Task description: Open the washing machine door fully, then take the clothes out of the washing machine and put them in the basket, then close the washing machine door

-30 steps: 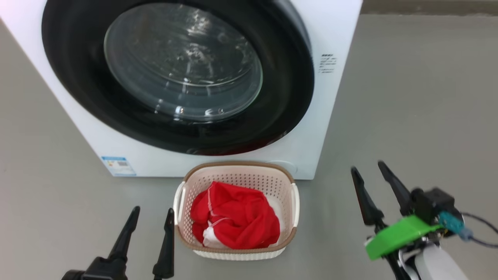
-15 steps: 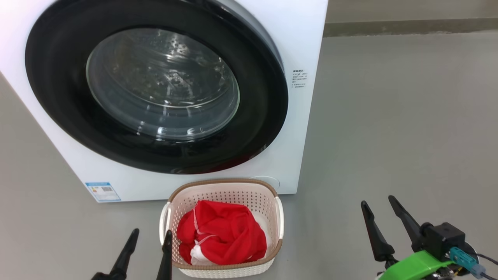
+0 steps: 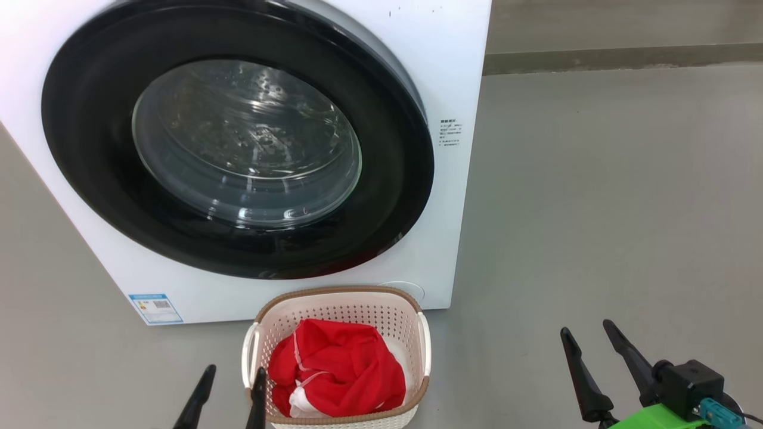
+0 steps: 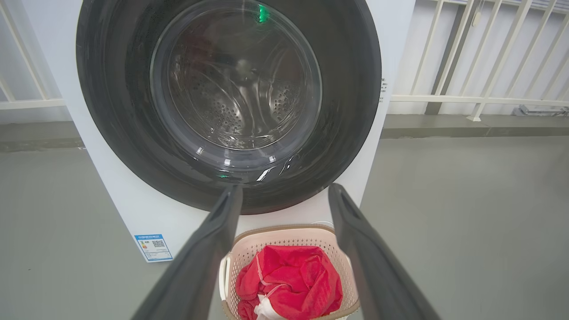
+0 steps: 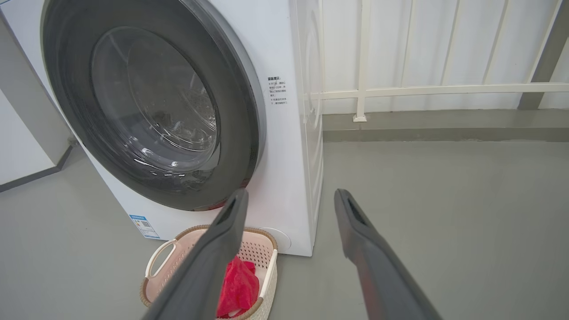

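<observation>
Grey floor [image 3: 596, 208], white railing [image 5: 444, 90] behind the washing machine [image 3: 459, 71]. Washing machine door [image 3: 89, 179] shut flush against the washing machine's front. Basket [image 3: 357, 313] just before the washing machine, below the door, holding the clothes [image 3: 346, 369] in a red heap. Left gripper [image 3: 235, 369] just beside the basket, on the side away from the washing machine, jaws apart, empty. Right gripper [image 3: 586, 327] well out past the washing machine's side corner, jaws apart, empty.

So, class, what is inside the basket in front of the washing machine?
The basket holds bunched red clothes with white trim. They cover most of its floor, so whether anything lies beneath them cannot be seen.
</observation>
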Controlling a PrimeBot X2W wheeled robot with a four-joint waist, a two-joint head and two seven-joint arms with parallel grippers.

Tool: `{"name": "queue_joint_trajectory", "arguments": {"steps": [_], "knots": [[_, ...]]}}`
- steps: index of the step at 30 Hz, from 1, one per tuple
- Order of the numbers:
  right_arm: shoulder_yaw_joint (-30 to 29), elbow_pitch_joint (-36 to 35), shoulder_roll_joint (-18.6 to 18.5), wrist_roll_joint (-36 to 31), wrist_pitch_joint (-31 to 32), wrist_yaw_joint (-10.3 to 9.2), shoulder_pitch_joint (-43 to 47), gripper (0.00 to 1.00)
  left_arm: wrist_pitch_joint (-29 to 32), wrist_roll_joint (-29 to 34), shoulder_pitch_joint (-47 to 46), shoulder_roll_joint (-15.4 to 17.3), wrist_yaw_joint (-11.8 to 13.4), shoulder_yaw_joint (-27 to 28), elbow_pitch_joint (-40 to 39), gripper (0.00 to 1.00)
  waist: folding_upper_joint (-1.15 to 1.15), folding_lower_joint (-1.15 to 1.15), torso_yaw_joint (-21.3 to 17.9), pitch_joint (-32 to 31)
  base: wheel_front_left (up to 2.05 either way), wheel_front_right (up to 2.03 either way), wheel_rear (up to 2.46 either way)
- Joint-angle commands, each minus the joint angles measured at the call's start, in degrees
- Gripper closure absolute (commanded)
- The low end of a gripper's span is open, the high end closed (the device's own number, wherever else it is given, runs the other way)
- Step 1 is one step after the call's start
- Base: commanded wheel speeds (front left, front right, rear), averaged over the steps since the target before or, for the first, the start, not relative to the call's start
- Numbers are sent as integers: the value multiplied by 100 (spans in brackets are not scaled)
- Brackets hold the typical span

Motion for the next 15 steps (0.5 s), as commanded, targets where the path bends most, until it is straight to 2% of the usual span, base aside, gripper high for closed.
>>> {"name": "queue_joint_trajectory", "arguments": {"steps": [1, 15], "knots": [[87, -189, -50, -29, -10, -6, -99, 0, -33, -23, -87, 84, 52, 171, -129, 0, 0, 0, 2, -11, 0, 0, 0], [51, -383, -49, -23, 106, -6, 41, 0, -36, -30, -60, 106, 99, 101, -166, 0, 0, 0, -21, -3, 0, 0, 0]]}}
